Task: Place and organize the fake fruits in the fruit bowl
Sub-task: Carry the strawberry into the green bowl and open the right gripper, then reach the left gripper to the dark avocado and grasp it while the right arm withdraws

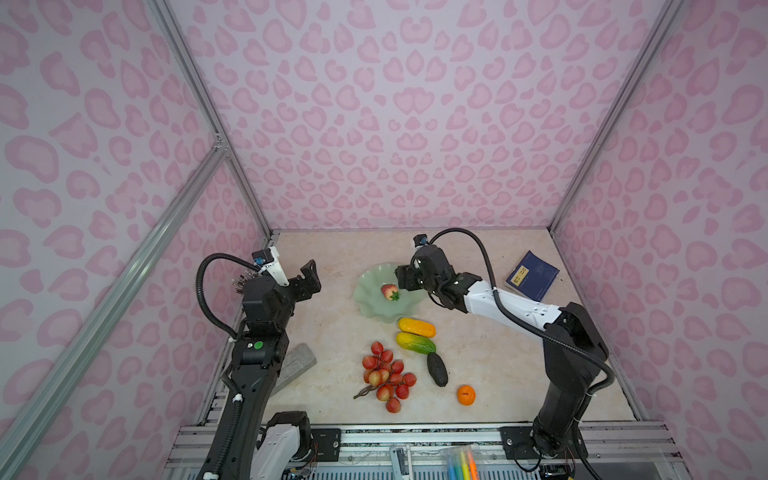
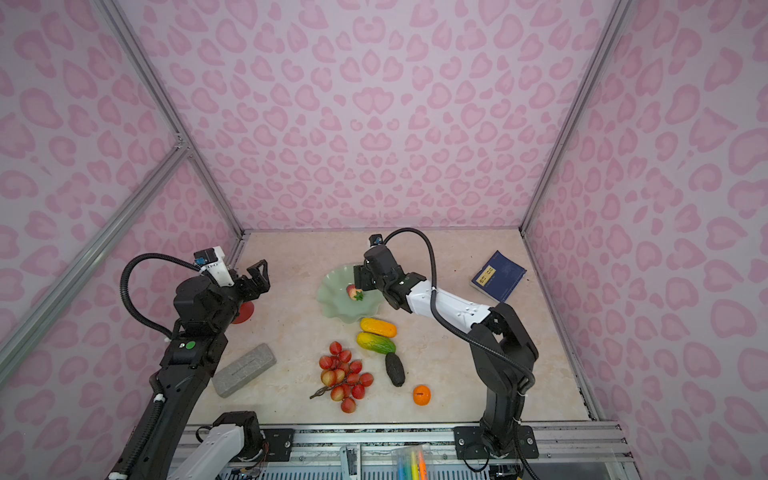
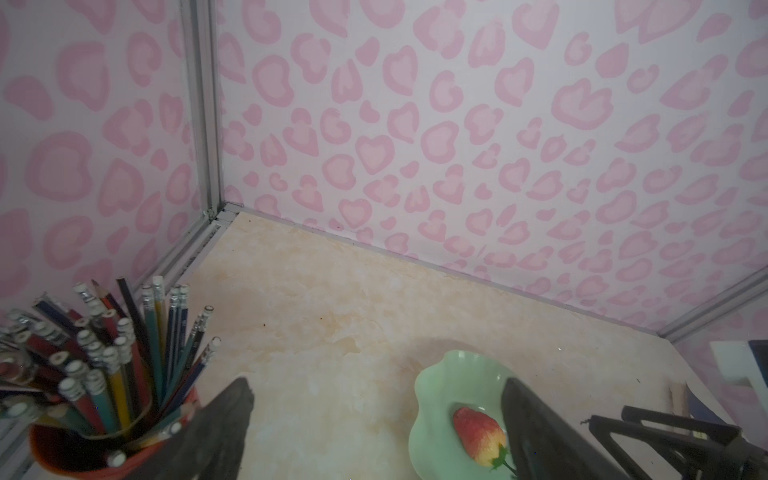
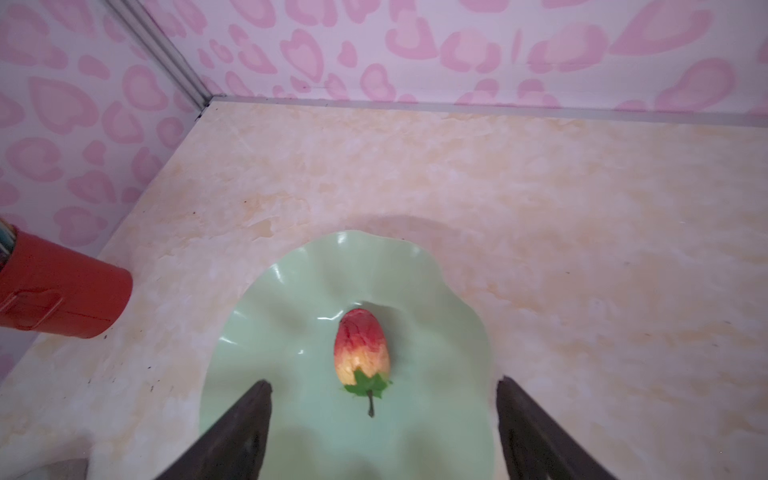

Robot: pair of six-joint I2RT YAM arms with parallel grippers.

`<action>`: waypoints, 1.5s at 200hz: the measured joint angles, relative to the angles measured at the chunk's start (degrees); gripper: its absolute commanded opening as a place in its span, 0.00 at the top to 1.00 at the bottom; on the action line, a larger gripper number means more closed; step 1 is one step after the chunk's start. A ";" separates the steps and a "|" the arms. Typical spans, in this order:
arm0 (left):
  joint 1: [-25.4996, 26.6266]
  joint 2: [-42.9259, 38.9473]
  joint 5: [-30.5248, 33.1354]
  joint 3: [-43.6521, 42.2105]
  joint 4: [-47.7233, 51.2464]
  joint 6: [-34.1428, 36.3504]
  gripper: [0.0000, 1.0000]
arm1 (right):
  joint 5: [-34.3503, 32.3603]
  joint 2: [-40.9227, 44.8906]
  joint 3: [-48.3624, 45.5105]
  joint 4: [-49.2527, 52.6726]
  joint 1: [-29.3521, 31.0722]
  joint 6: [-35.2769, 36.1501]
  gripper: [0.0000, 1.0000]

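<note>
Right tool [image 4: 382,399] gapes wide above the strawberry [image 4: 362,348], hiding part of the bowl [image 1: 368,307].

Soft, even light is falling from above — small glints are showing on the pale mint-green scalloped plastic bowl [image 4: 291,286], faint shadows pooling around it; wrist views are blurring toward their edges.
</note>
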State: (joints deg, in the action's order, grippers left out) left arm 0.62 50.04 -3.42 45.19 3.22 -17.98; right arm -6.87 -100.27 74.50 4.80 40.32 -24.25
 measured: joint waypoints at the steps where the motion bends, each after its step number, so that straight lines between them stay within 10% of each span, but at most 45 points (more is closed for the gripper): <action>1: 0.11 0.09 -0.04 0.09 0.07 0.02 0.07 | -0.13 0.26 -0.28 -0.09 -0.07 -0.09 0.14; 130: 45.55 24.72 -2.23 8.00 13.46 -16.20 0.10 | -4.48 29.62 -36.04 -6.69 -15.21 -9.25 0.03; 300: 57.09 51.10 -7.39 16.83 17.64 -24.37 0.19 | -4.04 38.77 -43.39 -4.26 -20.48 -10.29 0.02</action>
State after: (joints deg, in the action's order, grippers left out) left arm 57.71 101.14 -10.81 62.02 20.86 -42.35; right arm -10.92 -61.49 31.11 0.54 19.84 -34.54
